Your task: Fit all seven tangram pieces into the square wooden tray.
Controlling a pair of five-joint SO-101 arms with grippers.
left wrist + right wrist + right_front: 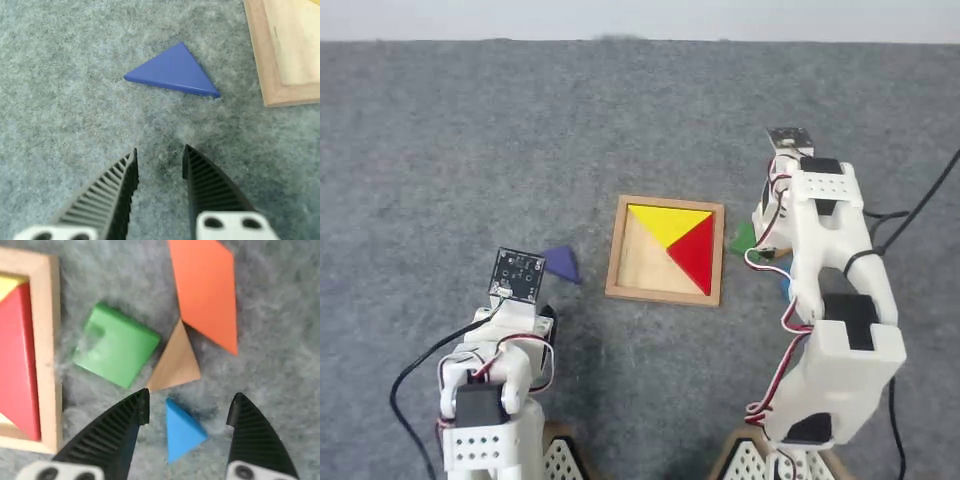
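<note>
Grey, fuzzy felt over the whole counter (470,130), with a pale strip of wall beyond. At mid-counter, a square wooden tray (615,255): raised pale rim, smooth bare floor on the side toward the left arm. Inside it, two large flat triangles meeting along one straight edge: yellow triangle (668,222) against the far rim, red triangle (695,255) against the rim toward the right arm.

On the felt near the tray's left rim but apart from it, an indigo triangle (172,72), thin, matte and lying flat. Left fingers (120,195) black, ribbed and tapering to points, held apart by a narrow gap with nothing between, low over bare felt just short of that triangle.

Beyond the opposite rim, a loose cluster. Green square (115,345), thick with rounded corners, just beside the tray. Tan triangle (175,365), one corner at the green square's edge and its tip touching the orange parallelogram (207,290). Small blue triangle (182,430) close under the tan one. Right fingers (120,432) spread wide, one on each side of the small blue triangle, clamped on nothing.
</note>
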